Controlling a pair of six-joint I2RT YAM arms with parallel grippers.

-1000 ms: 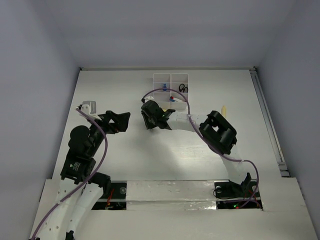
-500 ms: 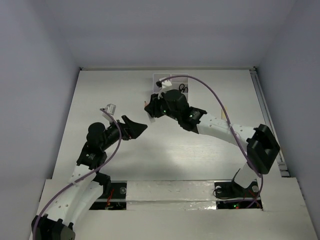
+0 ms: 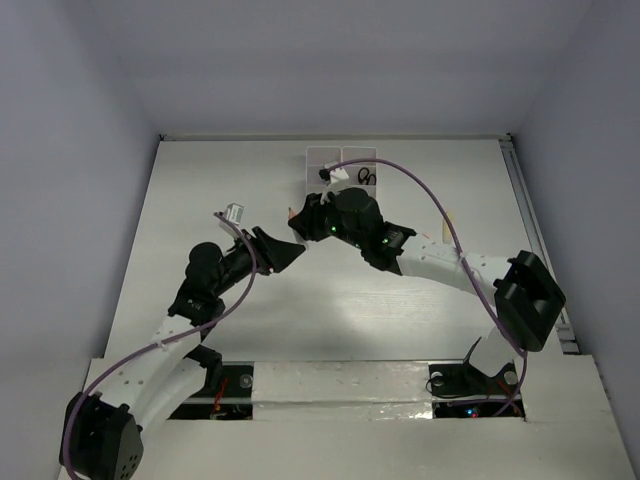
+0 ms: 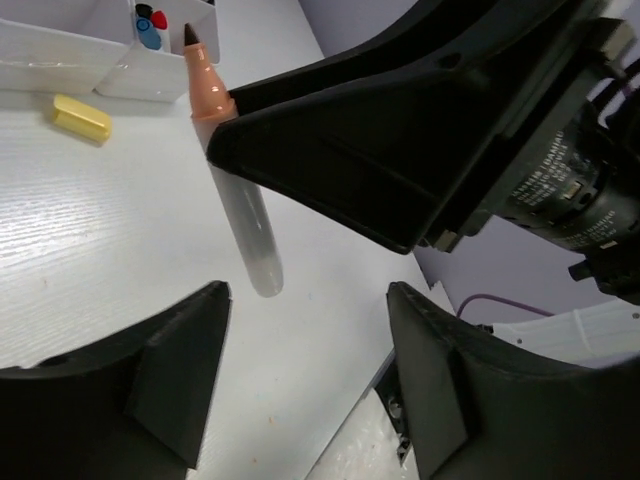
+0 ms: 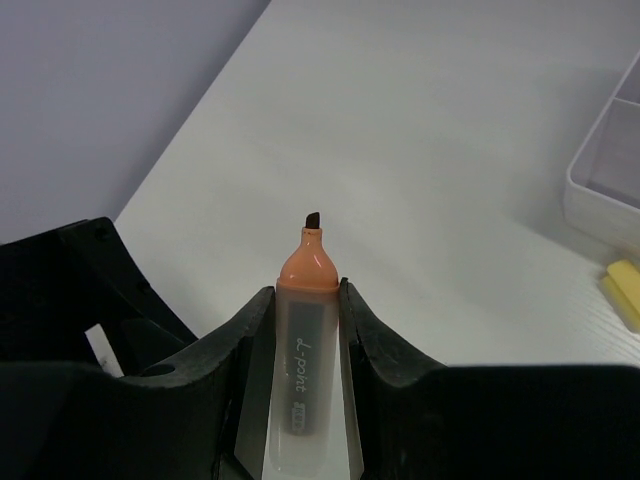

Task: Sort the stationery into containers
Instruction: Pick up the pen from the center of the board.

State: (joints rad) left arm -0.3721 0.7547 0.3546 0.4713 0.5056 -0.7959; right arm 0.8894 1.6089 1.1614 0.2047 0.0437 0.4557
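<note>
My right gripper [image 3: 300, 216] is shut on an uncapped marker [image 5: 305, 350] with a translucent body, an orange neck and a dark tip, held above the table. The marker also shows in the left wrist view [image 4: 232, 175], sticking out both sides of the right fingers [image 4: 400, 130]. My left gripper [image 3: 287, 253] is open and empty, with its jaws wide apart just by the marker's rear end [image 4: 305, 292]. The white organiser tray [image 3: 342, 162] stands at the back; blue and red pen caps [image 4: 150, 25] show in one compartment. A yellow eraser [image 4: 82, 117] lies beside the tray.
A cream tube [image 3: 449, 222] lies on the table behind the right forearm. The yellow eraser also shows in the right wrist view [image 5: 625, 295], below the tray's corner [image 5: 600, 170]. The right arm's purple cable arcs over the tray.
The right arm has raised and turned its gripper with the marker. The left gripper has moved right and down until it is close to the marker.
</note>
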